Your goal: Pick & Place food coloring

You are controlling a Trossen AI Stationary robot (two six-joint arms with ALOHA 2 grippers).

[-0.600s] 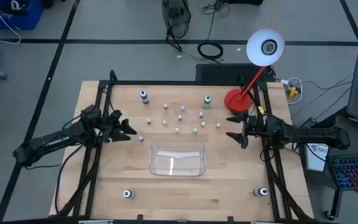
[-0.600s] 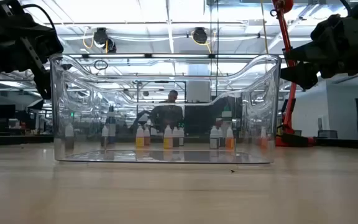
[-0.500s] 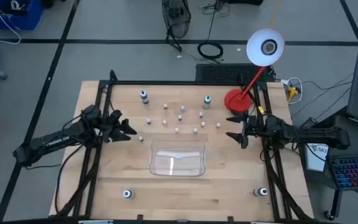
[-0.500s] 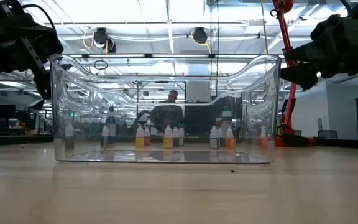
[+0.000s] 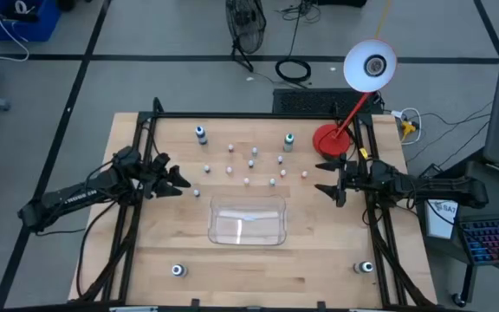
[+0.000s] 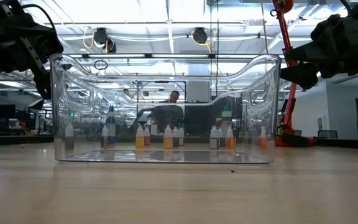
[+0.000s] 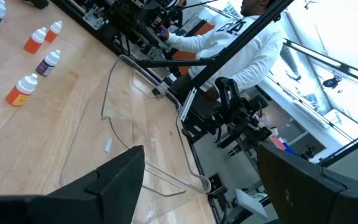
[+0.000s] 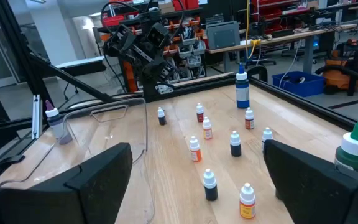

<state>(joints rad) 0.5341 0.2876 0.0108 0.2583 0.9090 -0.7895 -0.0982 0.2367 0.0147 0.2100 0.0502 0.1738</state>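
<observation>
Clear plastic tray (image 5: 247, 223) sits empty between both jaws; nothing has shifted over the last half-second. Left jaws (image 5: 181, 182) and right jaws (image 5: 322, 190) hang apart, holding nothing. Food coloring bottles (image 5: 251, 163) stand beyond them on the tabletop (image 5: 258, 269), so picking hasn't started.

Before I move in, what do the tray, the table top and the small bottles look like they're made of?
Tray: clear, glossy plastic by the look; the bottles show through its walls in the low view.
Table top: pale wood with a matte finish; plank seams and grain show.
Small bottles: probably soft translucent plastic, since colored liquid shows through, with white caps.
</observation>
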